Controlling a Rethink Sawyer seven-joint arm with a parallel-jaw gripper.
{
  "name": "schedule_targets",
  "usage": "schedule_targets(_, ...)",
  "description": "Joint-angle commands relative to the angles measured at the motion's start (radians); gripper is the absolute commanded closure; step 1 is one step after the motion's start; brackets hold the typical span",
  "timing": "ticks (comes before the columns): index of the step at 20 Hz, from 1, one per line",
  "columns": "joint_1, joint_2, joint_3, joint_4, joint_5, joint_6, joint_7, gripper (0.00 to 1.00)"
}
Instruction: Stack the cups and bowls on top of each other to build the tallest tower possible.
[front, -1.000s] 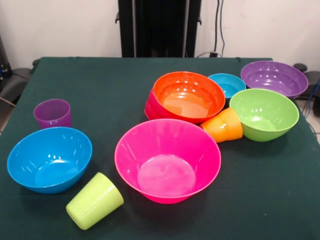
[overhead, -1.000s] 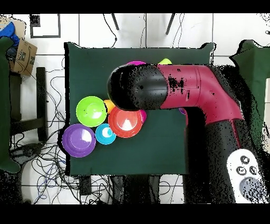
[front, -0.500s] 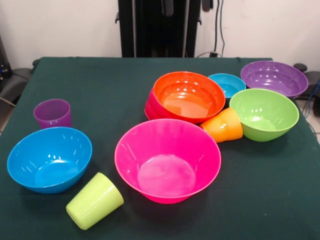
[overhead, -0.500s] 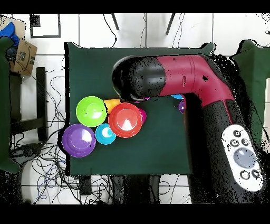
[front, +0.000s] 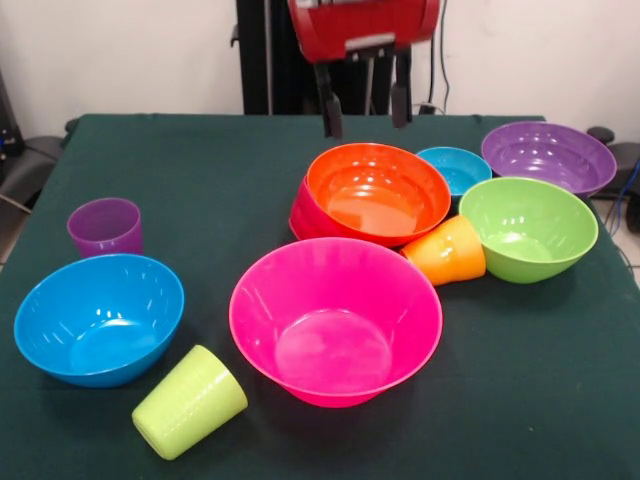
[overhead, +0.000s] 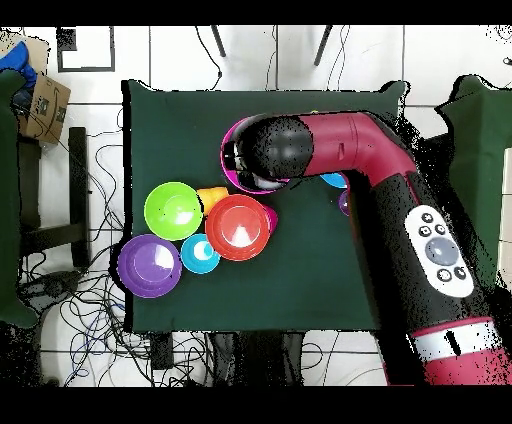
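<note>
Front view: we saw the gripper (front: 362, 108) hanging from the top edge with its 2 dark fingers (front: 329, 110) spread apart and holding nothing, poised high above the pink bowl. The orange bowl sat nested in the small red bowl (front: 302, 212), which showed only as a red edge at its left; this was the 1 pile on the table. The relation we judged decisive was vertical and slightly toward the camera: the orange bowl lay behind the fingertips, while the pink bowl (front: 336, 318), the widest loose piece, stood well below them, apart from the pile. The orange cup (front: 447, 251) lay tipped on its side between the orange bowl and the lime green bowl (front: 528, 228), touching or nearly touching both. The light blue bowl (front: 455, 167) and the purple bowl (front: 548, 156) sat behind them. At picture left the purple cup (front: 105, 227) stood upright, the blue bowl (front: 99, 317) sat near it, and the lime green cup (front: 190, 401) lay on its side by the pink bowl. In the overhead view the arm (overhead: 340, 150) covered most of the pink bowl, so we could not read the fingers there.
</note>
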Motion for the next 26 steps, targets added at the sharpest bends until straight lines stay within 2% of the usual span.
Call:
schedule_targets(1,0.016,0.111,0.035,-0.036,-0.127,-0.055,-0.272,0.0)
schedule_targets(6,0.011,0.126,0.047,-0.035,-0.148,-0.091,-0.242,0.0)
schedule_targets(9,0.006,0.137,0.059,-0.046,-0.141,-0.075,-0.241,0.0)
schedule_targets(19,0.012,0.085,0.08,-0.055,-0.117,-0.018,-0.216,0.0)
schedule_targets(26,0.016,0.077,0.075,-0.044,-0.144,-0.062,-0.182,0.0)
